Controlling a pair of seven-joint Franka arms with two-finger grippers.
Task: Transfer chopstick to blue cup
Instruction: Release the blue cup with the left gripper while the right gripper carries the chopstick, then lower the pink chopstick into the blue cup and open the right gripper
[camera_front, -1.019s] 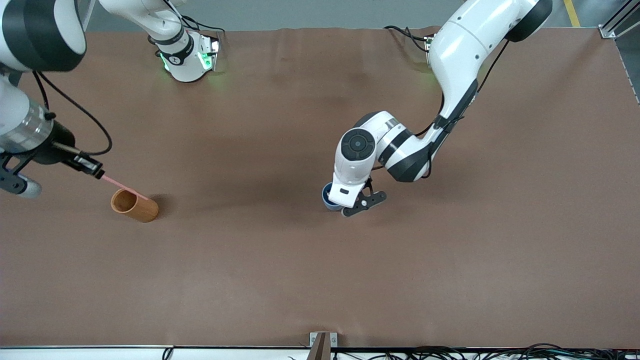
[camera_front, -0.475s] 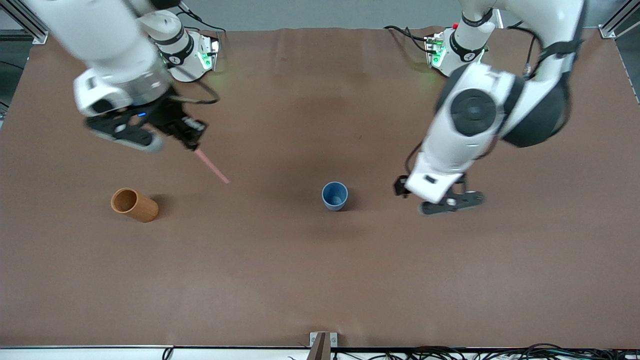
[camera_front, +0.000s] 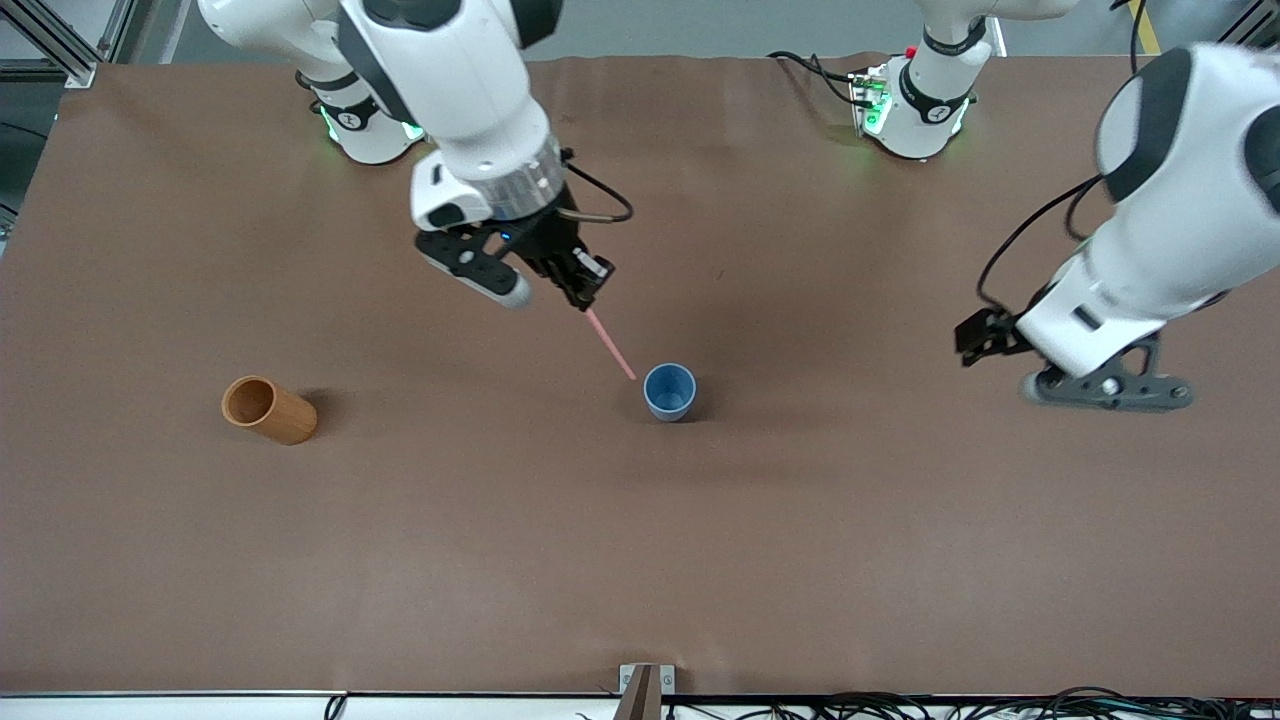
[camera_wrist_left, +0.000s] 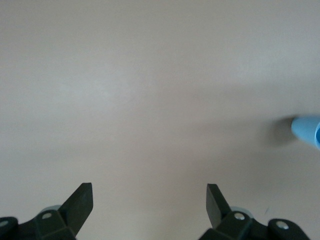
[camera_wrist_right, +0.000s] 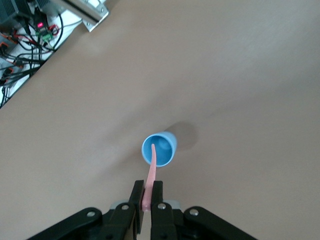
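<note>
Wooden cup (camera_front: 268, 409) standing upright toward the right arm's end of the table, out of play. Right gripper (camera_front: 588, 297) clamped on the chopstick (camera_front: 610, 344), tip hanging just short of the blue cup (camera_front: 669, 391) at mid-table. Step in hand: lining up over the cup mouth. Next, probably: centre tip, lower, release. Left gripper (camera_front: 1105, 388) spread wide, empty, waiting above the table near the left arm's edge.
</note>
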